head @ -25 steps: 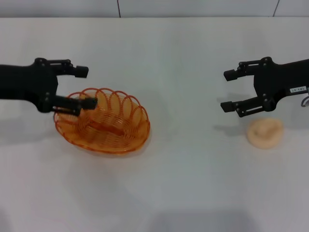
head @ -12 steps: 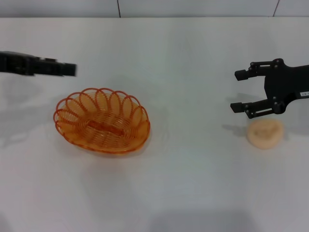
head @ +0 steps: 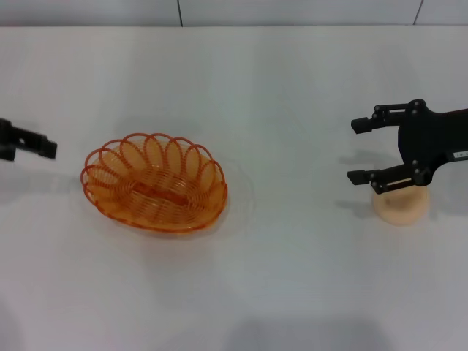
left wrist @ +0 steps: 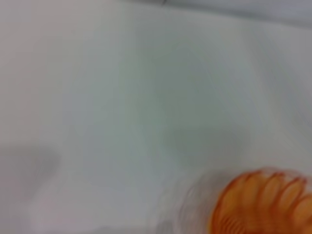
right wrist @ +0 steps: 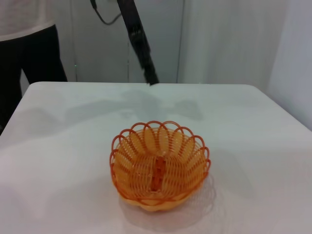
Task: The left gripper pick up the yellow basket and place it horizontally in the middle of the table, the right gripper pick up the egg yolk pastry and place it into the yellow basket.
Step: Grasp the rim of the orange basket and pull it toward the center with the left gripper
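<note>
The yellow basket [head: 153, 183] sits upright on the white table [head: 278, 88], left of centre, with nothing in it. It also shows in the right wrist view [right wrist: 158, 165] and partly in the left wrist view [left wrist: 263, 204]. My left gripper [head: 33, 144] is at the far left edge, apart from the basket and holding nothing. My right gripper [head: 353, 151] is open on the right side, its lower finger over the far edge of the egg yolk pastry [head: 402, 206], which rests on the table.
The table's far edge meets a wall at the back [head: 219, 14]. In the right wrist view a person in dark trousers [right wrist: 29, 48] stands beyond the table's far end, and the left arm [right wrist: 139, 39] hangs above it.
My left gripper has moved away from the basket rim and pulled back to the left edge. My right gripper has shifted right and lowered over the pastry. The basket has stayed in place.
</note>
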You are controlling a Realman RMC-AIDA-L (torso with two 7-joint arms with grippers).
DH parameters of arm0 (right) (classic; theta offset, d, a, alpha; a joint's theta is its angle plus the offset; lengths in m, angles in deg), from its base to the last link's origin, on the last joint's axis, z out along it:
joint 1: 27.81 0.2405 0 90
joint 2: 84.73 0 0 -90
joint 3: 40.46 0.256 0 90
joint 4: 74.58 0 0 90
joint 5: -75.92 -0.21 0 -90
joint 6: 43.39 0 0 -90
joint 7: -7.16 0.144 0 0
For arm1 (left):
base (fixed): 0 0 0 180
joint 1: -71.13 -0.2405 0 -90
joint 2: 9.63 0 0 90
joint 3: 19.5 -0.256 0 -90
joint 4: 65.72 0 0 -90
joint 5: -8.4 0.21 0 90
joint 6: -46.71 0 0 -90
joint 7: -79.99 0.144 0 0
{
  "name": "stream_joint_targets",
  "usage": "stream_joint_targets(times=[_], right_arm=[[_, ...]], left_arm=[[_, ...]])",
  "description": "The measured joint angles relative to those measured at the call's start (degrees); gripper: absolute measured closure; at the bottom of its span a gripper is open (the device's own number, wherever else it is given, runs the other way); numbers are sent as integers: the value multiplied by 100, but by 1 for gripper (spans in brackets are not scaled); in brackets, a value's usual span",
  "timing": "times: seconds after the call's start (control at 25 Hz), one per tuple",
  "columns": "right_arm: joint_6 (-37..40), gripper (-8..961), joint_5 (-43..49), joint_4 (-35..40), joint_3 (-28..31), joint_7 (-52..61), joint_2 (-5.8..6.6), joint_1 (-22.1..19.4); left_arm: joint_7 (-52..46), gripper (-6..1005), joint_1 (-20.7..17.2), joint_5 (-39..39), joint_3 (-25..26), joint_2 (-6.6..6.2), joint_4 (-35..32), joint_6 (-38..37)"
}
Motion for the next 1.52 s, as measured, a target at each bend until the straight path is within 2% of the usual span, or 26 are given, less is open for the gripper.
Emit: stream_joint_targets(times=[0.12,0.4,0.56,1.08,1.48,1.52], right_arm=[[3,142,-8,11,-61,-42,-6,15],[8,141,-20,134,-95,-61,-45,-9],[8,142,-24,134,-98,-63,-51,6],[-47,141,-29,135,-162,-64,-60,16],[-55,141,-29,158,-158,-64,-49,14],[-55,141,-29,158,-158,-64,-46,13]], left_arm=[[-13,153,100,260,-177,96,232,178],[-54,184,344,291,-764,290,885,911],[-87,202,431,297,-890,378,1123,1206],[-151,259,567,310,-988,455,1504,1574],[-275,480,525,314,-1000,467,1510,1550],[-284,573,524,314,-1000,468,1510,1550]])
